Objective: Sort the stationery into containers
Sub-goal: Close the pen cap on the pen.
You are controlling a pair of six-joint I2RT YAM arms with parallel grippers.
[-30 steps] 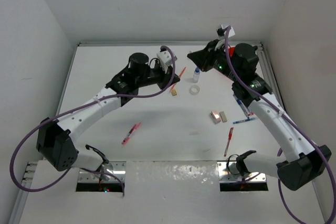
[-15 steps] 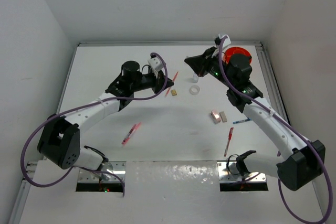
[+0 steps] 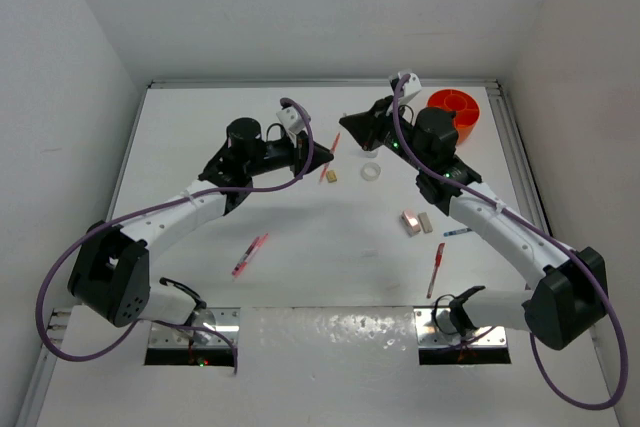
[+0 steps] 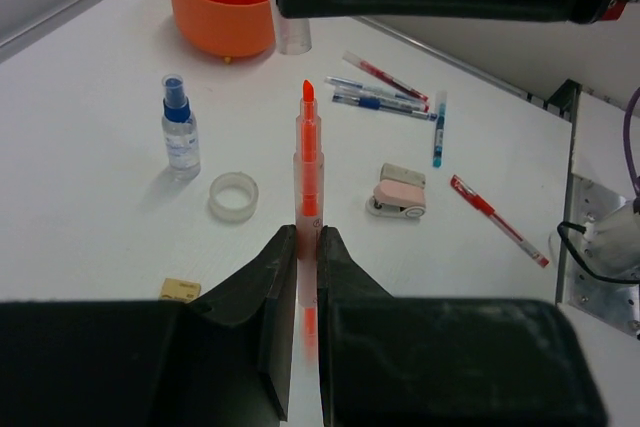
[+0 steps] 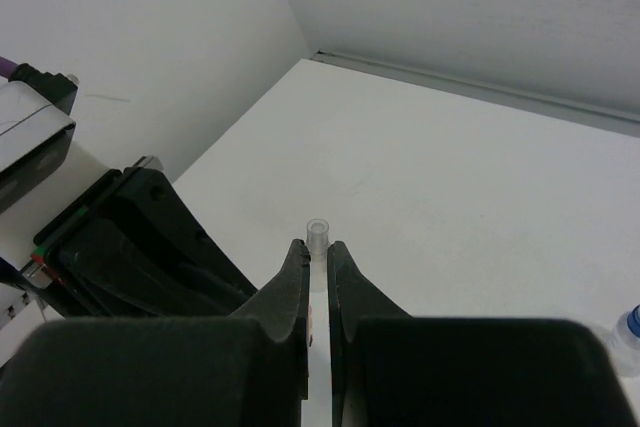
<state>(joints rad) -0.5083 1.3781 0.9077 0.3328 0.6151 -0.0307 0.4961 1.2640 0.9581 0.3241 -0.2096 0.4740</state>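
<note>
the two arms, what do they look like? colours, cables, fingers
Both look alike. The left arm and right arm have white tubular links joined by chunky black joint housings. A purple cable loops loosely along each one, from base to wrist, and a small white module sits near each wrist. The left gripper and right gripper each have two matte black, wedge-shaped fingers.

In the right wrist view, the right gripper [image 5: 318, 257] is hiding most of the clear cap [image 5: 318, 235] between its fingers, and the picture's edge is cropping the blue-capped bottle [image 5: 625, 332]. In the left wrist view, we are seeing only part of the orange tub [image 4: 215, 7]: the top edge and the right gripper's dark body are cutting it off. The lower end of the orange pen [image 4: 307, 162] is showing between the left gripper's fingers.
</note>
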